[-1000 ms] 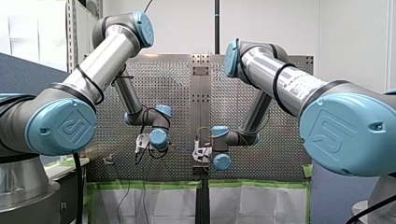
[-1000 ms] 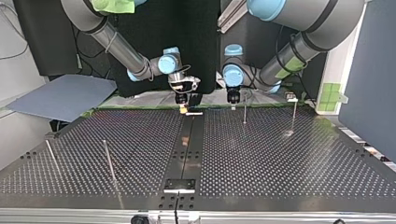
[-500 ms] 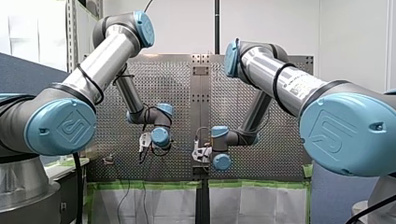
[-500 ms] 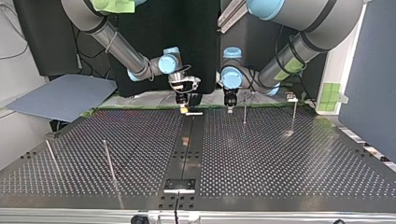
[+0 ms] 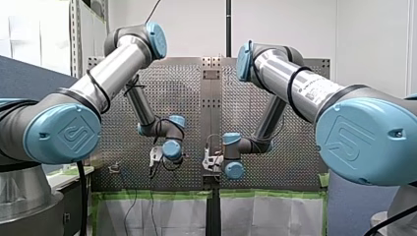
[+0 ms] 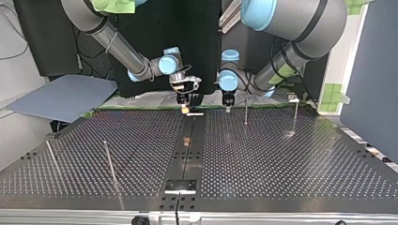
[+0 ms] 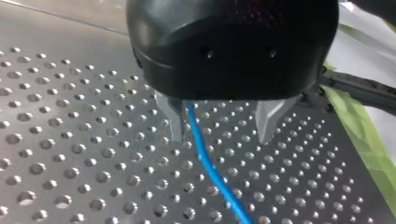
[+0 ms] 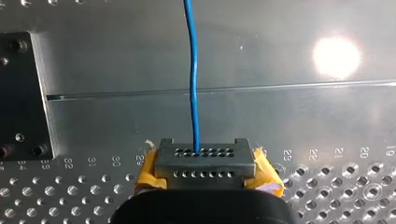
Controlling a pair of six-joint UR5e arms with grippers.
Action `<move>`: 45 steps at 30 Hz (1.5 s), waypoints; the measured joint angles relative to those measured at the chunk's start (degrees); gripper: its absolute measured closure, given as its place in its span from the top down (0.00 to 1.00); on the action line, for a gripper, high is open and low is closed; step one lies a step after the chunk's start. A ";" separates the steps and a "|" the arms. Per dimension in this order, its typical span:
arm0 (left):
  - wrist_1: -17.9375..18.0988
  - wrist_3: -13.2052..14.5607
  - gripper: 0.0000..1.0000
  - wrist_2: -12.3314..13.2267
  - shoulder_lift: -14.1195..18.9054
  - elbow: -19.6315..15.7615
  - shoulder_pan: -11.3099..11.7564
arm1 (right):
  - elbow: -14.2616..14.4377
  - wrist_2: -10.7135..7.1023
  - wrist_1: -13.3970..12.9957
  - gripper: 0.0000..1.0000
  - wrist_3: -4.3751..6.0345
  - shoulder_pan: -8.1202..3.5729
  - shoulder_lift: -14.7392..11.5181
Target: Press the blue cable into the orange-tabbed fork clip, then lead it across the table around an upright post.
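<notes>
In the right wrist view my right gripper [image 8: 204,162], with yellow pads, holds a grey block with rows of holes, from which the blue cable [image 8: 192,84] runs straight ahead over the table's bare metal middle strip. In the left wrist view my left gripper [image 7: 219,126] is open just above the perforated table. The blue cable [image 7: 210,163] passes loosely between its metal fingers [image 7: 170,119], close to one of them. In the top view my right gripper [image 6: 187,108] and my left gripper [image 6: 227,108] hang side by side at the far edge. A small pale part [image 6: 195,113] lies next to the right gripper's tip.
Two upright posts [image 6: 245,112] [image 6: 295,115] stand at the top view's right, near my left gripper. Two more posts [image 6: 109,161] [image 6: 51,157] lean at its left. A dark plate [image 6: 180,185] sits on the middle strip at the near edge.
My left arm has moved its gripper toward the right gripper, leftward in the top view. My right arm has stayed still.
</notes>
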 joint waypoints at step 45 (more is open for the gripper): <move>-2.11 2.32 0.02 -5.56 2.76 0.54 -2.05 | -0.84 2.85 4.84 0.00 -2.77 0.15 -2.36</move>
